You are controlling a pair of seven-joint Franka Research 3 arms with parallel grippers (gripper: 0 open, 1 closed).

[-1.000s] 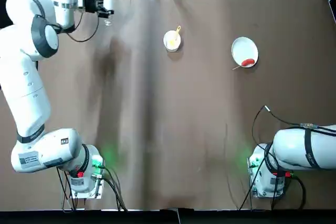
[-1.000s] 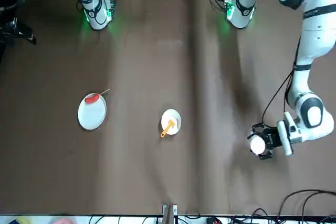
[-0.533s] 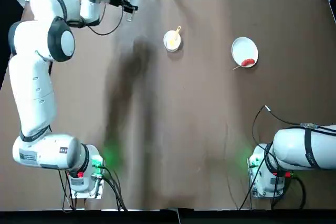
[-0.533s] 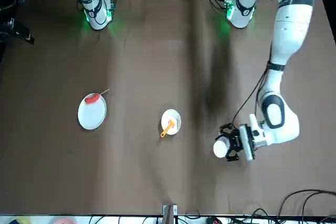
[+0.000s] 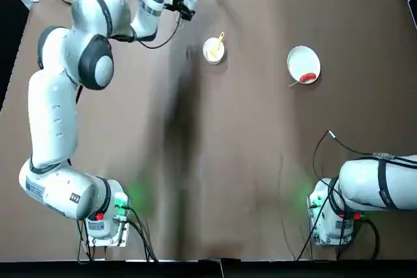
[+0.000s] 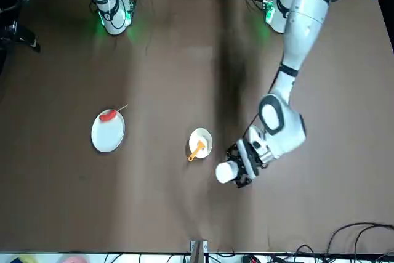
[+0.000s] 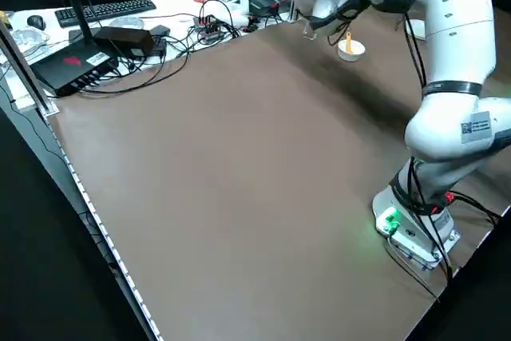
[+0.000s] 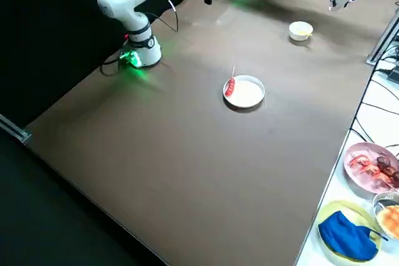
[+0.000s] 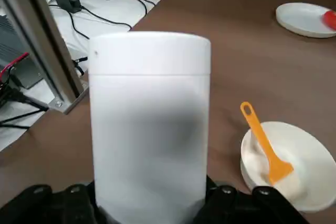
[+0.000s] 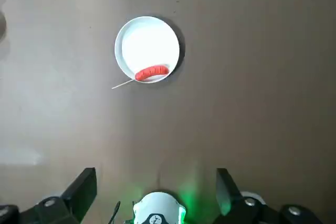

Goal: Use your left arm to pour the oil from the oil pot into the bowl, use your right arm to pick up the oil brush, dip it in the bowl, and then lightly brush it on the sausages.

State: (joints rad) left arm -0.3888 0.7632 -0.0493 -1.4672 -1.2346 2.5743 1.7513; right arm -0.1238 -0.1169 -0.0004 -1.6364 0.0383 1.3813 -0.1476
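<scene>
Now the left arm's black two-finger gripper [image 6: 241, 165] grips the white cylindrical pot, above the bench's far side, left of the small round white bowl [image 5: 214, 51]. A yellow-handled brush [image 9: 269, 150] leans in that bowl. Farther right, a white plate [image 5: 303, 63] bears a red-orange sausage on a thin stick [image 10: 151, 72]. The right arm's black gripper [image 10: 156, 188] is parked, open, on the near right.

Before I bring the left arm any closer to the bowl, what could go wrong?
The left gripper holds the oil pot near the bowl. The oil brush leans in it, handle over the rim, so a low approach might knock the brush out or tip the bowl. The bowl looks small, so a poorly centred pour could spill onto the table.
</scene>
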